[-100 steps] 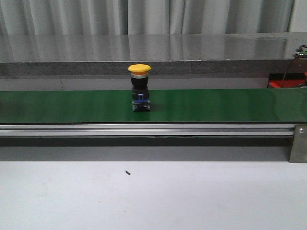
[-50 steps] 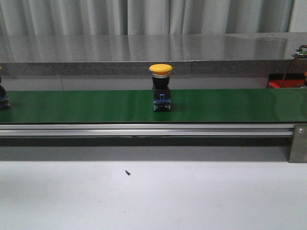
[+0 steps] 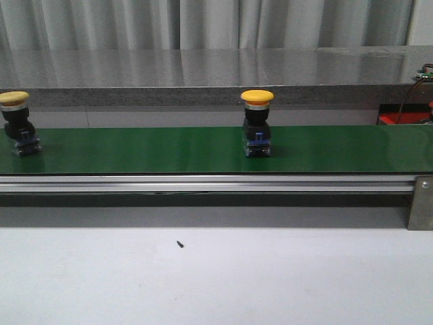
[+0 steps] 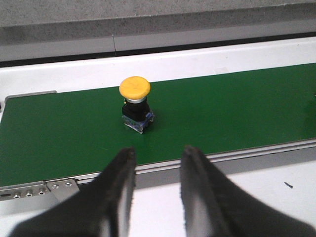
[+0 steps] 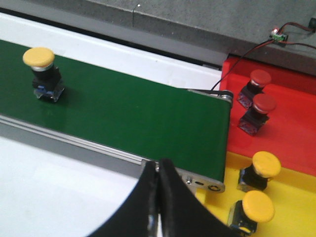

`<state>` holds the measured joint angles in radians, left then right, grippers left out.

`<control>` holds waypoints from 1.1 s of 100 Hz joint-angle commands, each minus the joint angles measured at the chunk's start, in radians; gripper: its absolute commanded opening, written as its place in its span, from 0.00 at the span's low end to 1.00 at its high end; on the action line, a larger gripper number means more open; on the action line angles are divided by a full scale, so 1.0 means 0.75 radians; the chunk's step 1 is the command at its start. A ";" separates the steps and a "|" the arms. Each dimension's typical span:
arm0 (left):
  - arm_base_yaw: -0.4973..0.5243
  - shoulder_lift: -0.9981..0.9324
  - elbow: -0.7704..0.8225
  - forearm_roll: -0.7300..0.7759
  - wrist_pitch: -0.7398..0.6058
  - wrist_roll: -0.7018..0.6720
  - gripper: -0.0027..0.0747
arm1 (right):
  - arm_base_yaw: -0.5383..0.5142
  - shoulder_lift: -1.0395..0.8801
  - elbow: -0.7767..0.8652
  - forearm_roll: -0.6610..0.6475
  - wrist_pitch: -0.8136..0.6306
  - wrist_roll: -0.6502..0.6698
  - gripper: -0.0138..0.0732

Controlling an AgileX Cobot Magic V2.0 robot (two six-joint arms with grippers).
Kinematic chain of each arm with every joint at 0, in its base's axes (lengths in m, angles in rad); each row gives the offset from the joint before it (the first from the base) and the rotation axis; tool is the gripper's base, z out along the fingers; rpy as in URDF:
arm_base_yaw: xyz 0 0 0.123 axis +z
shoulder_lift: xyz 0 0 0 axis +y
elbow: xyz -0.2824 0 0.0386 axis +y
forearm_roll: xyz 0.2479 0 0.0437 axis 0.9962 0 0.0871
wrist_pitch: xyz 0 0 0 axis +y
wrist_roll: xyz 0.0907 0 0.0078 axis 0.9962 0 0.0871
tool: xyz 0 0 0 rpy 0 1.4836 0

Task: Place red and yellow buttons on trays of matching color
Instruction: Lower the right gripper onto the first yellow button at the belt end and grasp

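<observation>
Both pincers wait: the left pincer [image 4: 155, 170] partly open, the right pincer [image 5: 159, 190] closed empty. Beyond them the yellow button [image 3: 258, 123] has ridden the belt [image 3: 338, 149] rightward, and a second button [image 3: 16, 124] has entered, so pickup nears.

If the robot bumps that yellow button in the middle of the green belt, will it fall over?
Probably. The yellow button stands tall on a small base, its wide cap on top, so it looks top-heavy. Tipped, the round cap might roll.
</observation>
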<state>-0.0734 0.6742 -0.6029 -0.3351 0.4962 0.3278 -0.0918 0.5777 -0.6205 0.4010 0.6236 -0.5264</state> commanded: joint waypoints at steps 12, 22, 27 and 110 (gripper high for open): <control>-0.009 -0.083 -0.010 -0.021 -0.116 0.000 0.01 | -0.002 0.074 -0.059 0.071 0.030 -0.003 0.42; -0.009 -0.080 -0.010 -0.021 -0.124 0.000 0.01 | -0.002 0.141 -0.099 0.094 0.030 -0.003 0.67; -0.009 -0.078 -0.010 -0.021 -0.124 0.000 0.01 | -0.002 0.189 -0.125 0.094 0.038 -0.003 0.75; -0.009 -0.078 -0.010 -0.021 -0.124 0.000 0.01 | 0.221 1.227 -0.711 0.105 0.141 -0.003 0.78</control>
<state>-0.0734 0.6141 -0.5847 -0.3351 0.4823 0.3282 0.0632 1.4935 -1.1062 0.4581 0.7721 -0.5264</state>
